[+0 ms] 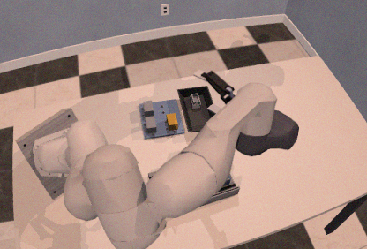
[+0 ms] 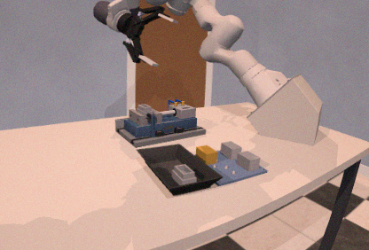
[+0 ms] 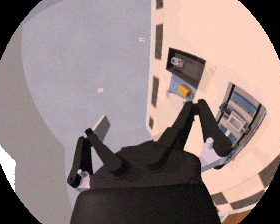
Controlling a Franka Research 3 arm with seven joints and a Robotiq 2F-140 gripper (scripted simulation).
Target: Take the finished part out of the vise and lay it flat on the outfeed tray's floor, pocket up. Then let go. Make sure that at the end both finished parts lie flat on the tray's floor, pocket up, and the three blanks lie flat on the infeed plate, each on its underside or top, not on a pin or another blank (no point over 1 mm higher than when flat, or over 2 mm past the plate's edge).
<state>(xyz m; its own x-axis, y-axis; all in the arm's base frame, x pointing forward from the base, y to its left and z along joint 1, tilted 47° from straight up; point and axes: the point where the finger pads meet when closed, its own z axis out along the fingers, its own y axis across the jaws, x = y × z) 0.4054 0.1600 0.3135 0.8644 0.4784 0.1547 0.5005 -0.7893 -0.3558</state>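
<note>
The grey finished part (image 2: 184,174) lies flat on the floor of the dark outfeed tray, with a recess showing on its top face. It also shows in the top view (image 1: 196,101) and in the wrist view (image 3: 179,63). The blue vise (image 2: 160,120) stands behind the tray with the other finished part between its jaws. In the top view the vise (image 1: 227,190) is mostly hidden under the arm. My gripper (image 2: 165,43) is open and empty, high above the table and far from the part. It also shows in the top view (image 1: 216,86) and in the wrist view (image 3: 145,163).
A blue fixture plate (image 2: 235,164) beside the tray carries a yellow block (image 2: 207,154) and two grey blocks. The arm's base (image 2: 288,111) stands at the table's far side. The table edge runs close to the tray's front.
</note>
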